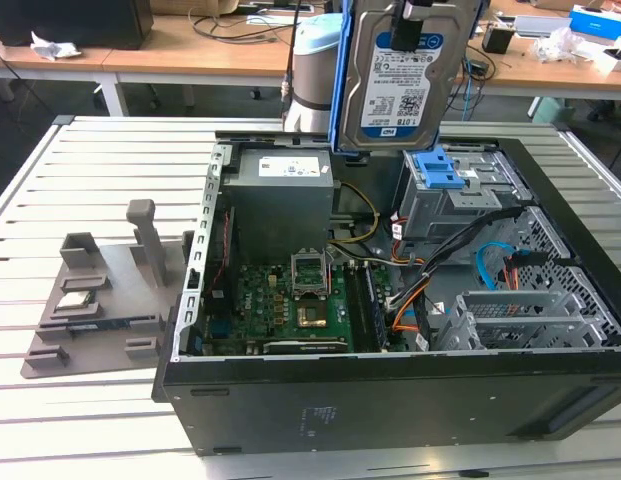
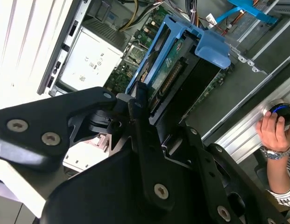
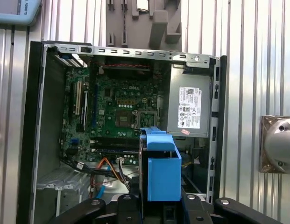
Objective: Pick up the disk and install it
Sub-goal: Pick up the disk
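- The jaws, black and closest to the lens in the second wrist view, are pressed together on the disk (image 2: 167, 72). They pinch it by one end, across its flat faces.
- In the exterior view the disk (image 1: 408, 70) hangs upright at the upper middle of the frame with its label facing the camera. It is in the air and touches nothing but the jaws.
- Below it lies the open computer case (image 1: 390, 405). The grey cage (image 1: 430, 208) with its blue latch (image 1: 437, 170) is almost straight under the disk, and the power supply (image 1: 280, 195) is just to the exterior view's left of the cage.
- The step in hand looks like the carry toward the cage. To do it well, hold the pinch firm and the disk square so the frame's sides line up with the cage walls.
- The loose cables (image 1: 460, 240) beside the cage could snag the frame, so the disk is best kept above them and clear of the latch.
- Further out, a grey parts holder (image 1: 100, 290) sits on the slatted desk (image 1: 90, 430) at the left of the exterior view, well apart from the disk.
- A person's hand (image 2: 274, 128) is by the desk's edge, away from the jaws.
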{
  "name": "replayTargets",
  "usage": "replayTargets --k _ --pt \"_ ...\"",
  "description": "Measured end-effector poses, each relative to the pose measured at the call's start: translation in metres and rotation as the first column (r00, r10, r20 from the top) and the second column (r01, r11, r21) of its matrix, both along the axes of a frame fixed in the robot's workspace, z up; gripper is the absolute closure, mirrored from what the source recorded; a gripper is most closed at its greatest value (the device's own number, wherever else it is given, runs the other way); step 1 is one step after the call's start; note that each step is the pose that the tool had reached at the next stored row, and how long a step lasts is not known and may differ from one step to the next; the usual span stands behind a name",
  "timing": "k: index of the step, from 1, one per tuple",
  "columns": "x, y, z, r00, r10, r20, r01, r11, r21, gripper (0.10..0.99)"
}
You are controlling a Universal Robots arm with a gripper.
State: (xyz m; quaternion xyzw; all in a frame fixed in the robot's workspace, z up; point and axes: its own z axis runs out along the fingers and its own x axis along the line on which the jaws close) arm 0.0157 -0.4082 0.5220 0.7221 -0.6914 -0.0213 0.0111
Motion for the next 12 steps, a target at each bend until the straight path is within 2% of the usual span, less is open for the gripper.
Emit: replayTargets --k 6,12 --pt "0.0 -0.0054 -0.0007 1.0 0.0 0.0001 0.0 1.0 0.0 0.725" --pt "0.0 -0.0137 -0.0013 1.0 0.0 0.0 0.0 1.0 0.0 0.725"
